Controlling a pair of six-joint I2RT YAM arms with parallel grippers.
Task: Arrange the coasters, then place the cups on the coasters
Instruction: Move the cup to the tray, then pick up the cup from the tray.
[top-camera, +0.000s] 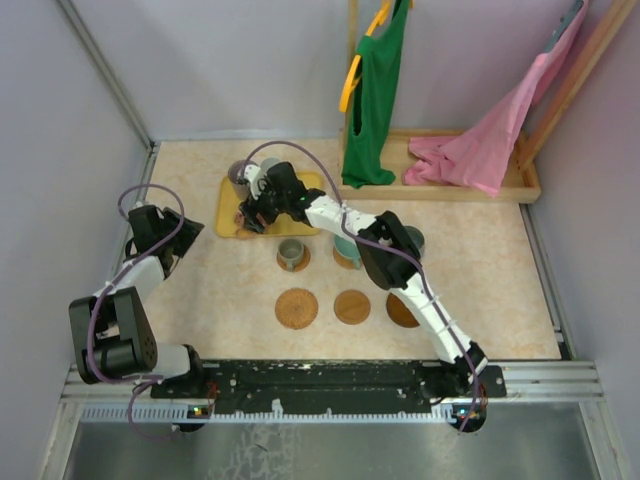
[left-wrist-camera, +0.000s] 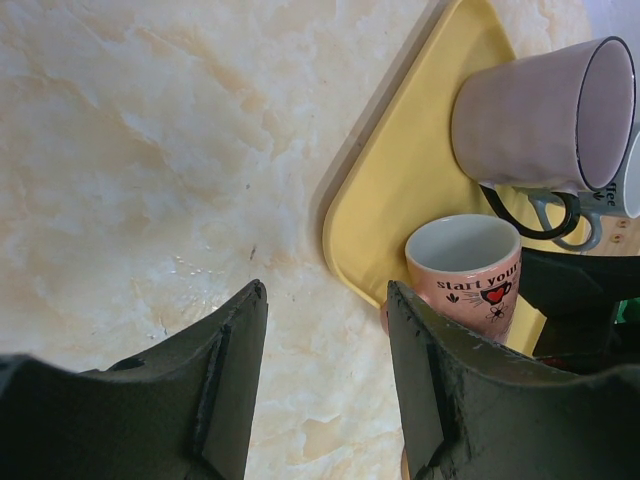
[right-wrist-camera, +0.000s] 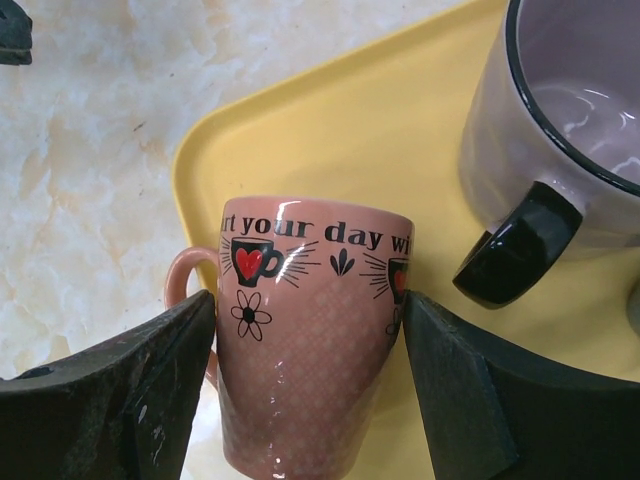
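My right claw (right-wrist-camera: 310, 300) straddles the pink slogan mug (right-wrist-camera: 300, 390), which lies on its side on the yellow tray (right-wrist-camera: 330, 130) at lower centre of the wrist view. My pads sit at its walls, but I cannot tell if they grip. I'd squeeze squarely below the rim and lift straight, clear of the lilac mug (right-wrist-camera: 520, 130), towards a bare coaster (top-camera: 297, 308).

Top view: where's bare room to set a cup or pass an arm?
Free: front coasters, the left and middle bare; table right of the coasters; the strip between left gripper and coasters. Crowded: yellow tray, with mugs and the right gripper straddling the pink mug; back coasters, under cups and the right arm.
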